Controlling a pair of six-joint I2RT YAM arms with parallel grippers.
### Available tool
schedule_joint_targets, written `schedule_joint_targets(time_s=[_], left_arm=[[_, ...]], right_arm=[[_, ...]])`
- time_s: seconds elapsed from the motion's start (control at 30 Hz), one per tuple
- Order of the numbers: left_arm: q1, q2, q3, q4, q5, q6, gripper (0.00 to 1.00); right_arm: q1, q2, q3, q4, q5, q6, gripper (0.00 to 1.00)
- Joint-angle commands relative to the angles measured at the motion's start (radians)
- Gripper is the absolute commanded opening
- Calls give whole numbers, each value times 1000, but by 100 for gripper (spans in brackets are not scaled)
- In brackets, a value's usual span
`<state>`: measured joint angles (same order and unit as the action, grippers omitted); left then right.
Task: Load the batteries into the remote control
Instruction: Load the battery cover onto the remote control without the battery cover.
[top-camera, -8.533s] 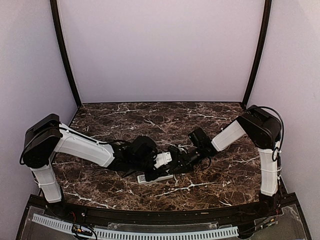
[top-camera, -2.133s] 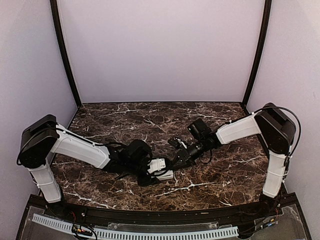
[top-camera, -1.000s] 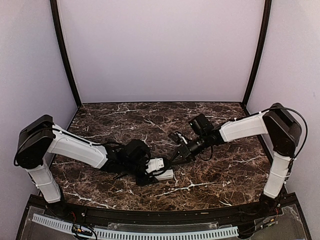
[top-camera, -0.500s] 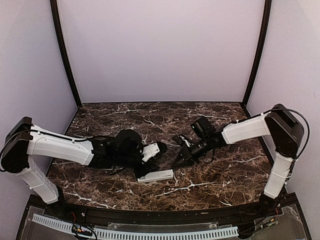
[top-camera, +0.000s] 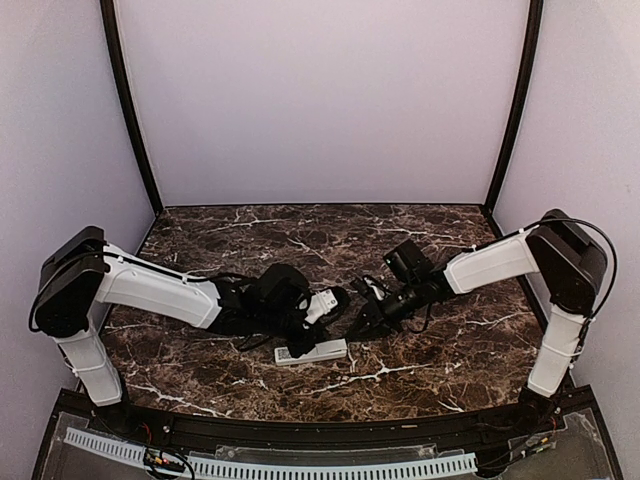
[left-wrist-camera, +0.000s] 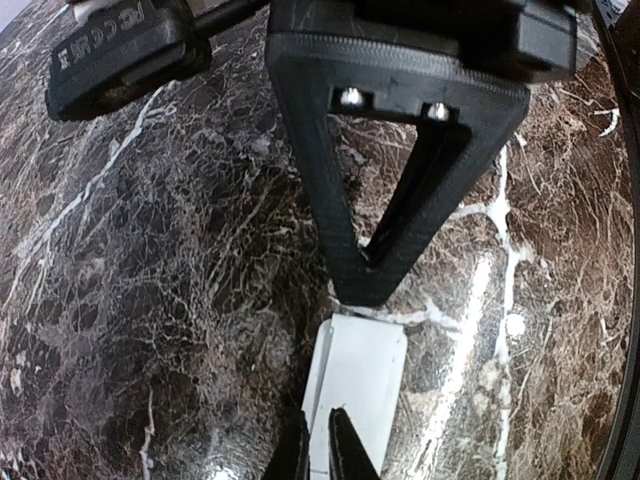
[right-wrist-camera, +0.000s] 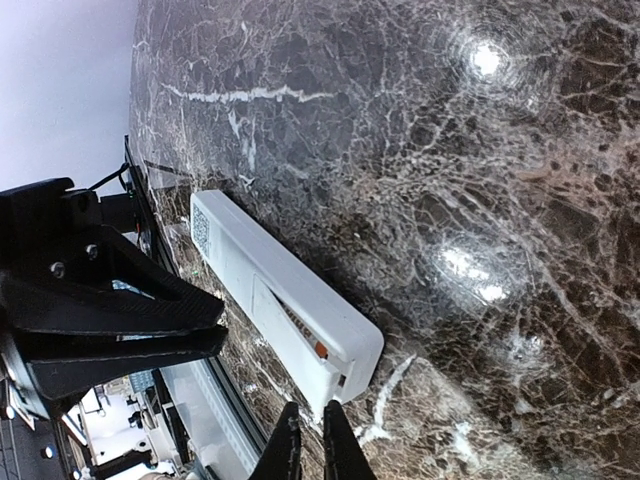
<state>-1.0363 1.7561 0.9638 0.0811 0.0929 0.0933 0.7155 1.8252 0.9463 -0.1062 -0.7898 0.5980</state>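
The white remote control (top-camera: 311, 351) lies back-up on the marble, near the front. In the right wrist view its battery cover (right-wrist-camera: 290, 345) sits slightly askew on the remote control (right-wrist-camera: 250, 260), and a thin reddish strip with an orange end shows in the slit. I see no loose batteries. My right gripper (right-wrist-camera: 305, 445) is shut, its tips at the cover's end corner, just off the remote's right end (top-camera: 360, 325). My left gripper (left-wrist-camera: 318, 455) is shut with nothing in it, hovering over the remote's (left-wrist-camera: 360, 380) long edge. From above it (top-camera: 338, 297) hangs just behind the remote.
Dark marble table (top-camera: 420, 375) with a raised front rail (top-camera: 300, 432). The two grippers nearly meet over the remote; the right one's triangular finger (left-wrist-camera: 400, 200) fills the left wrist view. Lavender walls enclose three sides.
The left gripper closed its jaws. The right gripper came up and rightward to the remote's right end.
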Motion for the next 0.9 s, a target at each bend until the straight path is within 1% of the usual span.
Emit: schedule_joint_targets(time_s=[0.0,0.27,0.5,0.87], left_arm=[[-4,17,49,12,34,11,7],[-13,68,73,-1,65,15,5],[-17,113,81,-8,60,15,3],[-19,125,65,-72,52,4,1]], right_arm=[[7,19,-22,32,11,3,8],[7,31,-32,51,-1,5,9],[7,34,-39,70,-9,12,9],[9,33,-70,102,-23,40,9]])
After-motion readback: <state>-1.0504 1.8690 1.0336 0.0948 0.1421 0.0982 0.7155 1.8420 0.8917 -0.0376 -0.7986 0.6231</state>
